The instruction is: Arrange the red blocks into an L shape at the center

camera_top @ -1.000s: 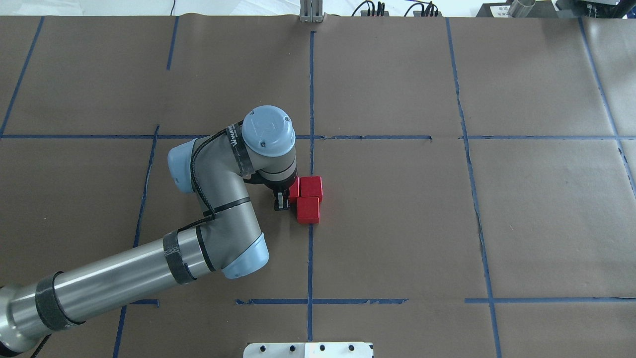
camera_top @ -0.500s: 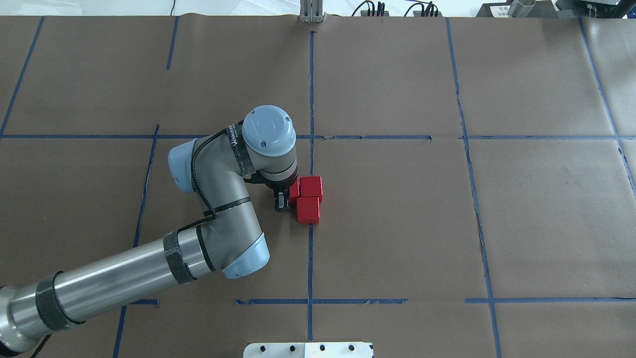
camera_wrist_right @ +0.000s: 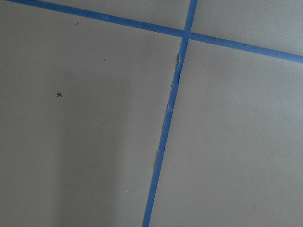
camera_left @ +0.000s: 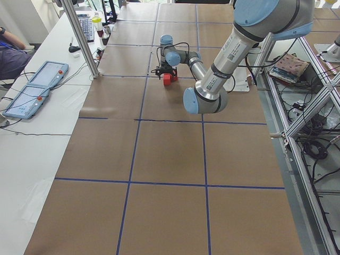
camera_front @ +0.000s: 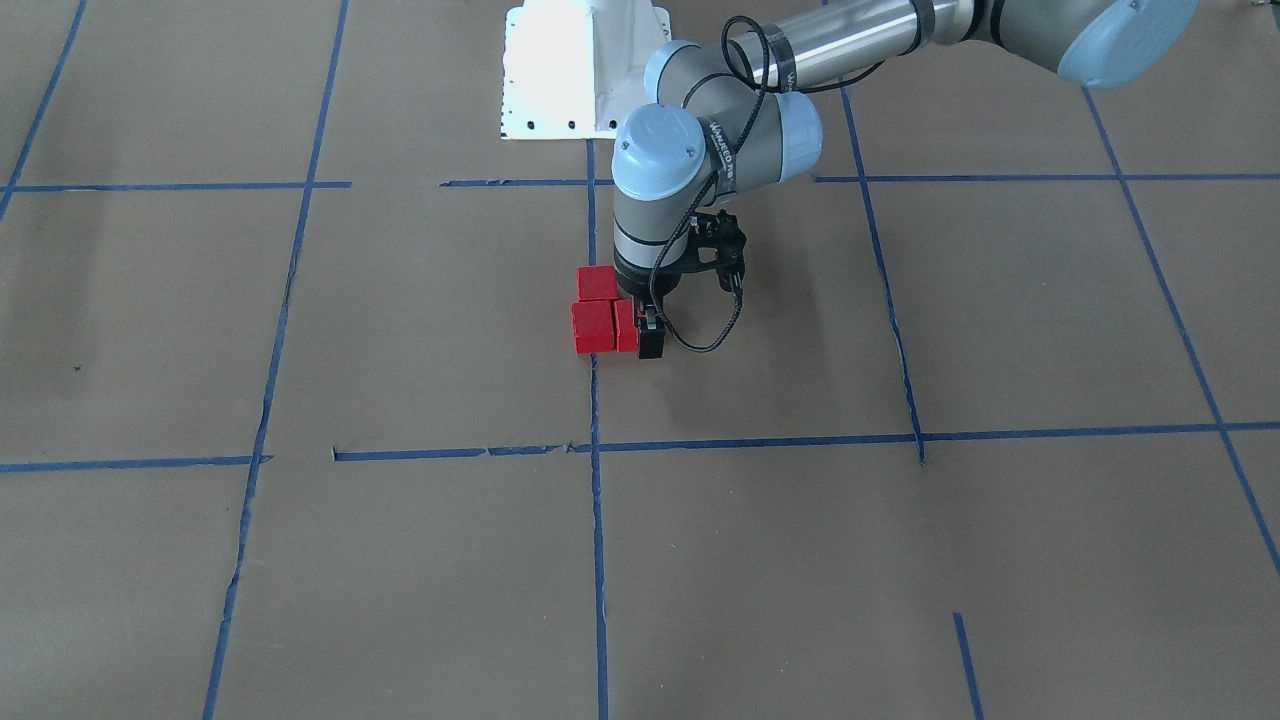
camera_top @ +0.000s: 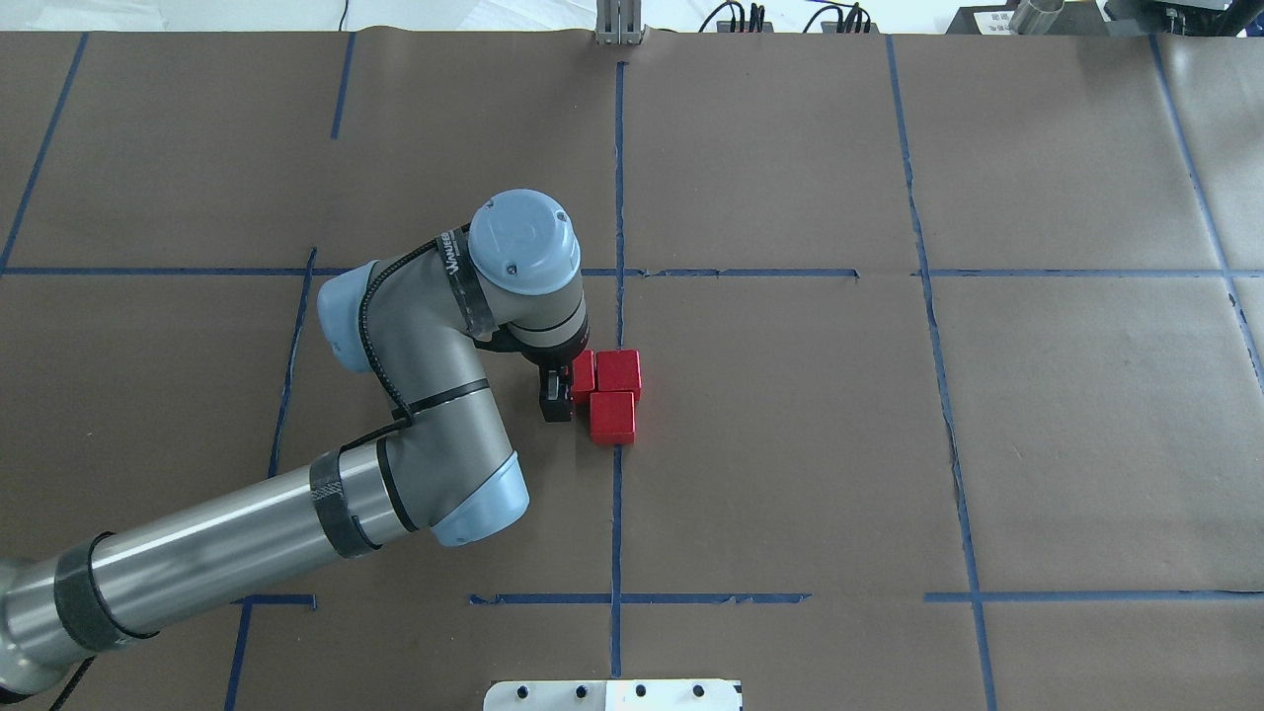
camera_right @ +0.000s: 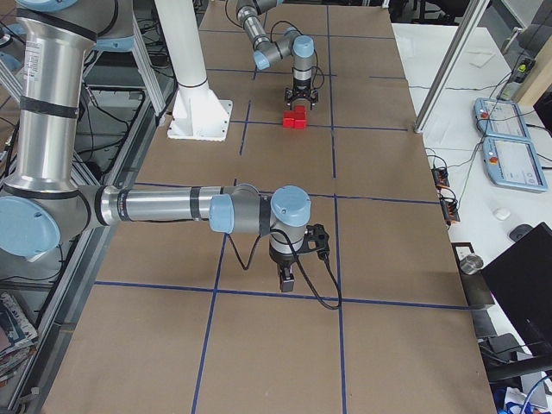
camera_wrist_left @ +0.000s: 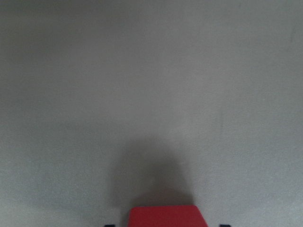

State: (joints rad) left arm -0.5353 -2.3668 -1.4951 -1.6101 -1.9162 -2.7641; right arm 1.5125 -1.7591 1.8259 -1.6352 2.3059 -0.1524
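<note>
The overhead view looks forward and down from behind the robot, red blocks point(camera_top: 618, 375) near centre. The front-facing view opposes it, base plate point(camera_front: 585, 70) at 12 o'clock. The 2 side views look along the table point(camera_left: 159, 149) from its ends, blocks distant at 12 o'clock. All 4 share the blocks. Both wrist views look down from close range; the left shows 1 block at 6 o'clock.

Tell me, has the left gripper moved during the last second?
Yes, slightly: in the overhead view the left gripper rose a little, away from the table top, while the red blocks stayed put.
</note>
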